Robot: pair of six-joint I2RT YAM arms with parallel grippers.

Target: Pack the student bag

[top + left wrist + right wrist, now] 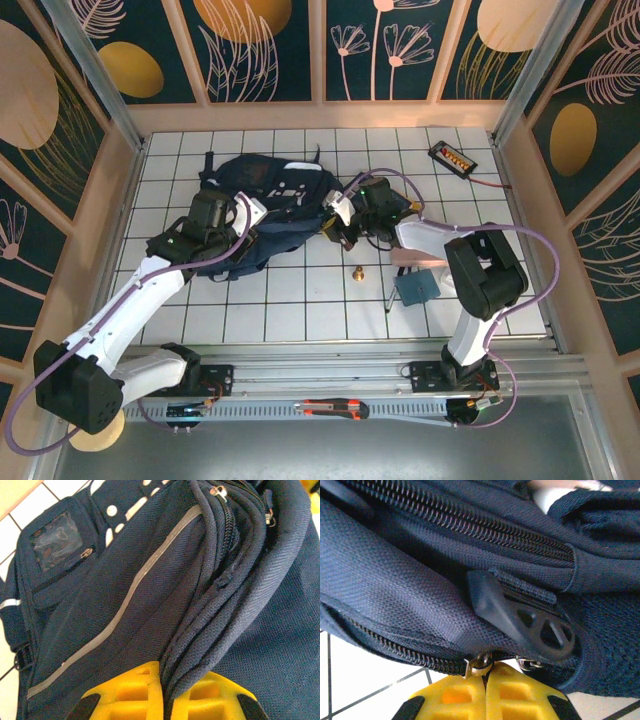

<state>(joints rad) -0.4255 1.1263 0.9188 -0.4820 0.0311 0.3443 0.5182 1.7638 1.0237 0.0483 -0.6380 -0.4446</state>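
Student bag [270, 200] lies slumped on the tiled table [300, 300], left of centre: navy weave, grey stripe, and the zips in view look closed. Your left gripper [167, 696] is clamped on a fold of its fabric. The right gripper [487, 689] is pinched together on a metal zipper pull [476, 664]. Judged early: blue pad [417, 287], pen [390, 296] and brass piece [356, 272] lie outside, not yet packed.
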